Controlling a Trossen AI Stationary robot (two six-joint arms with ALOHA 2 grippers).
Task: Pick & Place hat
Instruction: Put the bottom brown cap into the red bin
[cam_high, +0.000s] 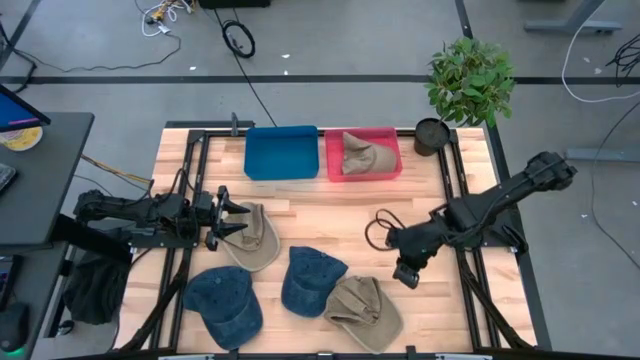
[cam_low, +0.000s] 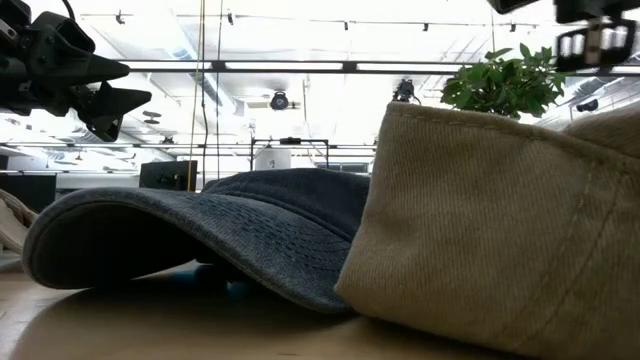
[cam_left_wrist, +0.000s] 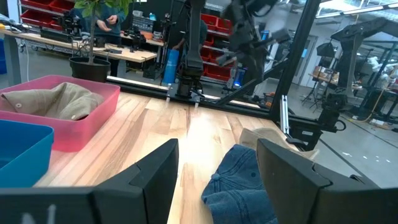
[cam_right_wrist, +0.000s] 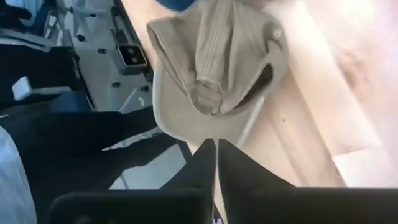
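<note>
Several hats lie on the wooden table (cam_high: 330, 215). A tan hat (cam_high: 365, 312) lies near the front edge, with a blue hat (cam_high: 312, 281) beside it and another blue hat (cam_high: 225, 303) farther left. A third tan hat (cam_high: 255, 238) lies at the left. My right gripper (cam_high: 408, 274) hangs shut above the table, just right of the front tan hat (cam_right_wrist: 214, 68), tipped down toward it. My left gripper (cam_high: 232, 218) waits open and level at the left, over the edge of the left tan hat; its fingers (cam_left_wrist: 155, 180) hold nothing.
A red bin (cam_high: 363, 172) with a tan hat (cam_high: 362, 152) in it and a blue bin (cam_high: 281, 153) stand at the far edge. A potted plant (cam_high: 468, 80) stands at the far right corner. A black cable (cam_high: 380, 228) loops by the right arm.
</note>
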